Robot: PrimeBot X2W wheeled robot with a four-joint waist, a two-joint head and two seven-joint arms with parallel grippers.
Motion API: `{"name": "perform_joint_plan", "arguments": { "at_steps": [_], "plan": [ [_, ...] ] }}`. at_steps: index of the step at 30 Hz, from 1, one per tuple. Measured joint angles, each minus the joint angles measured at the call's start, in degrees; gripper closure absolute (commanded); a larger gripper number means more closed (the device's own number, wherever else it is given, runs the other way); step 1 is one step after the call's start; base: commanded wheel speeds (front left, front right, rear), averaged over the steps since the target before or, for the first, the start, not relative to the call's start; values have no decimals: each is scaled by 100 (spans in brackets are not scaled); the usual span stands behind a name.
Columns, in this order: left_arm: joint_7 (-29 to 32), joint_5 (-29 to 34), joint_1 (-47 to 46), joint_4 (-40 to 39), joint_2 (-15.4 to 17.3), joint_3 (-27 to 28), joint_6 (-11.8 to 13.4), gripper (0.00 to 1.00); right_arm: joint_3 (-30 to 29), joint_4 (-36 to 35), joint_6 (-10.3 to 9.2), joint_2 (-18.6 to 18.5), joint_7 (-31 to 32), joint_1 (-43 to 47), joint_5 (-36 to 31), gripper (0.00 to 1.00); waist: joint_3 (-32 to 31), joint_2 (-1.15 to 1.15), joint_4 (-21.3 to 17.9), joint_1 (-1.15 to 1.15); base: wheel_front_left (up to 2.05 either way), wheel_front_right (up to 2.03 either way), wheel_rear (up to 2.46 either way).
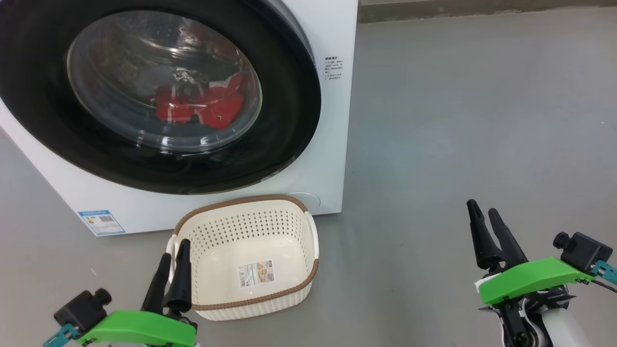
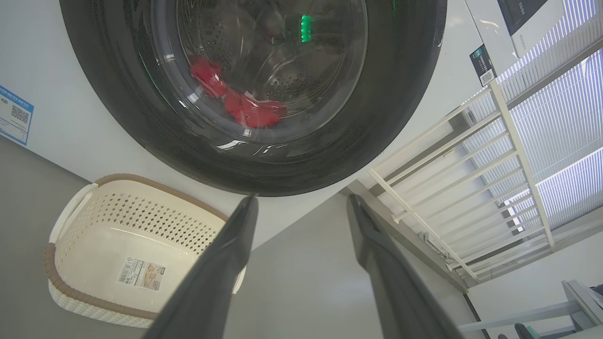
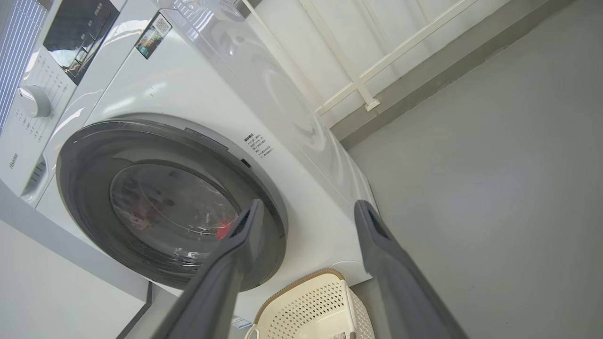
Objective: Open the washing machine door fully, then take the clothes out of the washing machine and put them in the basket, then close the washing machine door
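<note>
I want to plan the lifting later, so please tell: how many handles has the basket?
2. One white handle is at the cream basket's left end; the other handle is at its right end, near the washing machine's lower corner. None seems hidden.

We find the white front-loading washing machine point(image 1: 332, 144) at far left, its black-rimmed washing machine door point(image 1: 284, 120) slightly ajar. Behind the glass, the red clothes point(image 1: 207, 106) lie low in the drum. The cream, brown-rimmed basket point(image 1: 250, 308) stands upright on the floor just in front, a paper label inside.
</note>
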Motion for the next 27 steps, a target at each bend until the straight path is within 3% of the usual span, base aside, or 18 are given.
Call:
{"name": "perform_joint_plan", "arguments": {
  "at_steps": [27],
  "plan": [
    [-448, 1706, -352, -226, 13, -243, 250, 0, 285, -80, 0, -32, -453, -477, -1869, 0, 159, 0, -87, 0, 0, 0, 0]
  ]
}}
